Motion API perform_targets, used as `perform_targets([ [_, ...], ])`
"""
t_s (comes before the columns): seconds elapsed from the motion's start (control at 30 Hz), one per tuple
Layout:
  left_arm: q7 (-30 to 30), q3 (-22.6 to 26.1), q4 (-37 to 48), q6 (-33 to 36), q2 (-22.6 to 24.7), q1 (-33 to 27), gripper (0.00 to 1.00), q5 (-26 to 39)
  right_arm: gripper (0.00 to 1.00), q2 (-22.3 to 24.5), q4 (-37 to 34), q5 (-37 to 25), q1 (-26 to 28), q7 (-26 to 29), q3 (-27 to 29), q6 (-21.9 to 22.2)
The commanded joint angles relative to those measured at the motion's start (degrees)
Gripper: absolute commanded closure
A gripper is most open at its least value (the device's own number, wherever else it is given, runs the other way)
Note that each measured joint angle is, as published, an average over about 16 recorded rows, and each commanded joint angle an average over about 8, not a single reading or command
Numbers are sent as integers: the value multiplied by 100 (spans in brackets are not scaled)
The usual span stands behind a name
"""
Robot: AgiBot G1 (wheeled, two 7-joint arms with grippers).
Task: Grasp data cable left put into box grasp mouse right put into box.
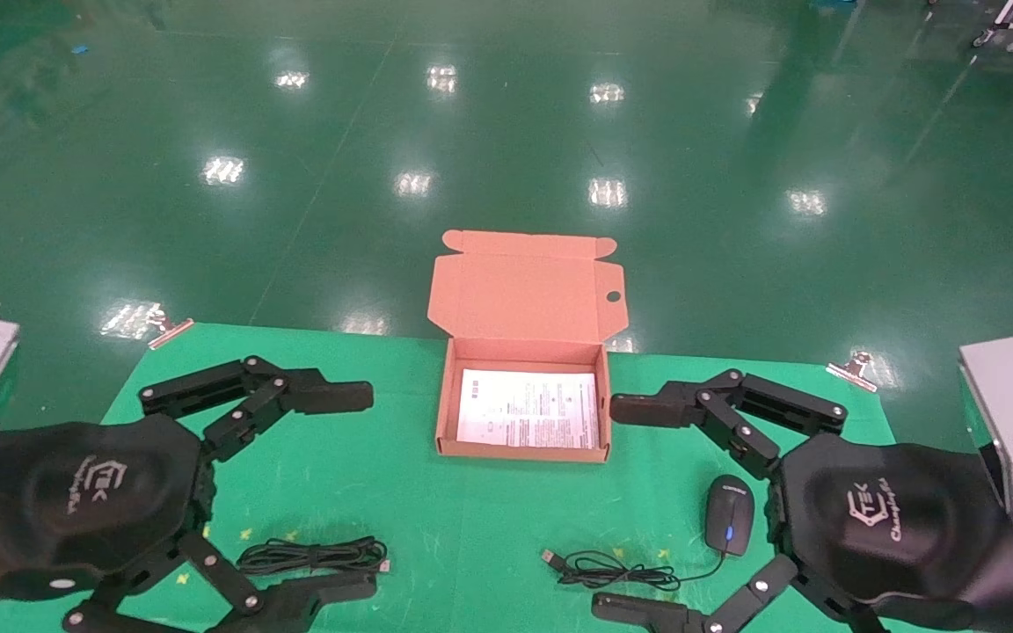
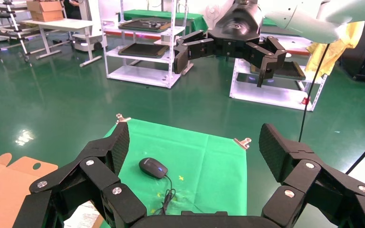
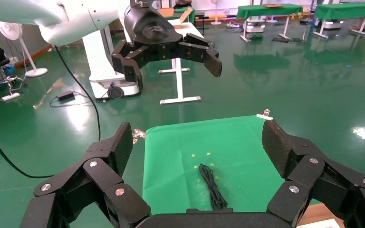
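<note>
Inside open box: white printed sheet only; left pincer, right pincer spread wide, empty.

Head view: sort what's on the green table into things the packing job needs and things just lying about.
Job:
- thick black bundled data cable
- small black oval mouse with blue light
- open brown cardboard box
- left gripper, right gripper, both open

Lying about:
- white printed sheet inside the box
- metal clips on the green cloth
</note>
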Motion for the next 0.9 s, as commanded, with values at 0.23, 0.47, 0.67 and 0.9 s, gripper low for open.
perform_targets([
  [0.23, 0, 0, 0, 0, 0, 0, 0, 0, 0, 0, 0, 0, 0, 0, 0, 0],
  [0.47, -1, -1, -4, 4, -2, 2, 0, -1, 0, 1, 0, 4, -3, -1, 3, -3],
  [0.67, -57, 105, -43, 73, 0, -43, 0, 147, 0, 51, 19, -126, 30, -76, -10, -5],
  [0.9, -298, 518, -170, 220, -6, -373, 0, 919, 0, 147, 239, -1040, 418, -490, -235, -135],
])
